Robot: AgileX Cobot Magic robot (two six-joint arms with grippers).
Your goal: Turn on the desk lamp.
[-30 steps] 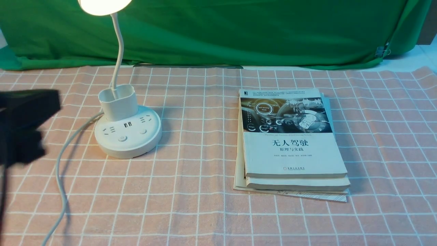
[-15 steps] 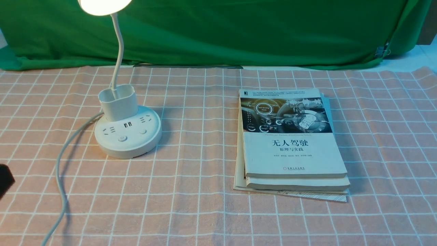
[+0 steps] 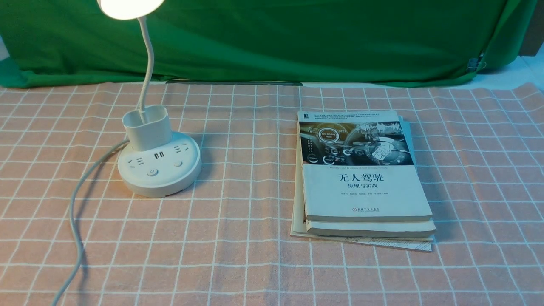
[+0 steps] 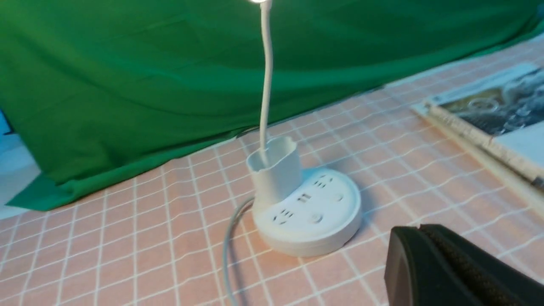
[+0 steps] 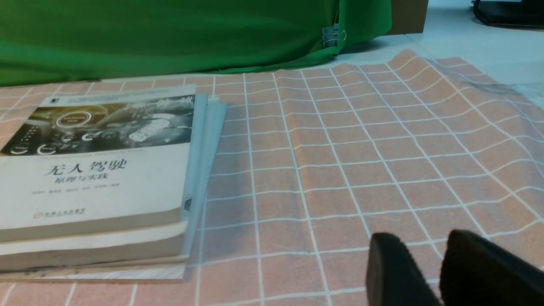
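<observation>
Near the bench's far left corner the lit lamp stood upright; left gripper closed, empty, right gripper slightly parted, empty, both presumably withdrawn because pressing was finished.

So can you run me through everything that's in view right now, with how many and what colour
desk lamp: one, white, lit, left side
cord: one, grey-white, running from the lamp base toward the near edge
books: a stack, mostly white covers, right of centre
tablecloth: one, pink with white grid, under both
curtain: green, behind
clip: one, grey, on the curtain
left end effector: one, black, shut
right end effector: one, black, slightly open
</observation>
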